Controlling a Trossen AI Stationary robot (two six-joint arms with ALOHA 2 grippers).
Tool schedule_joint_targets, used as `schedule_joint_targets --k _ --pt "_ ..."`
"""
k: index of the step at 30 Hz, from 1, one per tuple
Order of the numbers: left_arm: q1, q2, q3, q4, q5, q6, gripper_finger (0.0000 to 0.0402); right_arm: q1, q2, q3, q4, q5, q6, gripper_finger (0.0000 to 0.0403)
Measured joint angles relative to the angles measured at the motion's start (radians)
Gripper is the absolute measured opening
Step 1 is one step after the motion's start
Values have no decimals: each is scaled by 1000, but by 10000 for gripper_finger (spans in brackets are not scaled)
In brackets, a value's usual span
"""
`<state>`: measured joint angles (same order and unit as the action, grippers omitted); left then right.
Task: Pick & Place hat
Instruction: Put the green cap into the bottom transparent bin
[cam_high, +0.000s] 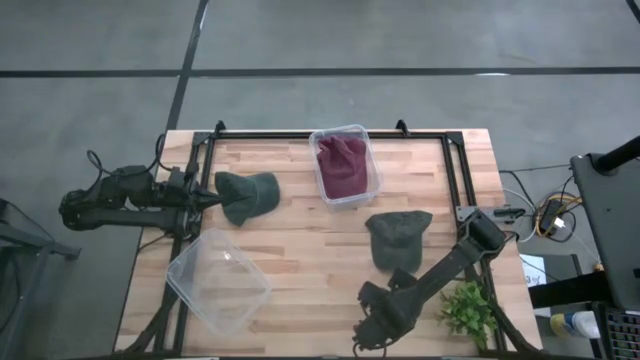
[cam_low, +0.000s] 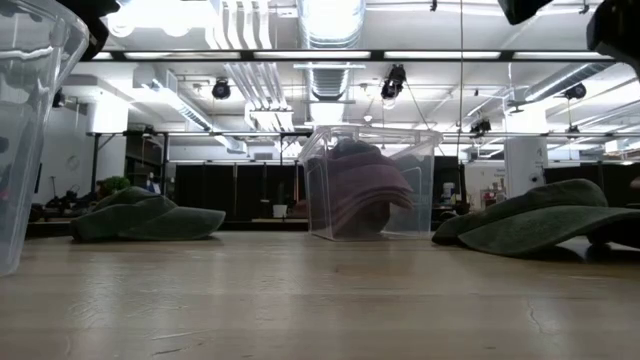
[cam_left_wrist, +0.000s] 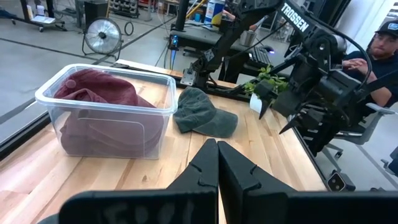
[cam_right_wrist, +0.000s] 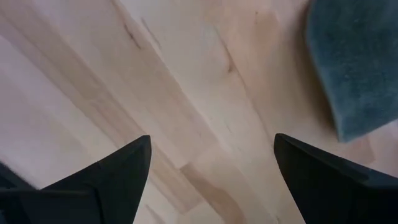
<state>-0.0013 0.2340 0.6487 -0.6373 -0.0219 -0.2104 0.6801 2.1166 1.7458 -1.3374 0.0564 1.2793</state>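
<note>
Two grey-green hats lie flat on the wooden table. One hat is at the left, the other hat at the right. A maroon hat sits inside a clear bin at the far middle. My right gripper stands open near the table's front edge, pointing down over bare wood. The right hat's edge lies off to one side of it. My left gripper is shut, level, high above the left hat's edge.
An empty clear bin stands at the near left. A small green plant is at the near right corner. Black frame rails run along the table's sides. A person sits beyond the table's right side.
</note>
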Motion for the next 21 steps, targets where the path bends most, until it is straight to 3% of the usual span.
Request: schedule_joint_targets --k 11,21 --pt "0 0 0 0 -2 -5 0 0 0 22 -22 -39 -3 333" --pt "0 0 0 0 -2 -3 0 0 0 25 -154 -30 -148 333"
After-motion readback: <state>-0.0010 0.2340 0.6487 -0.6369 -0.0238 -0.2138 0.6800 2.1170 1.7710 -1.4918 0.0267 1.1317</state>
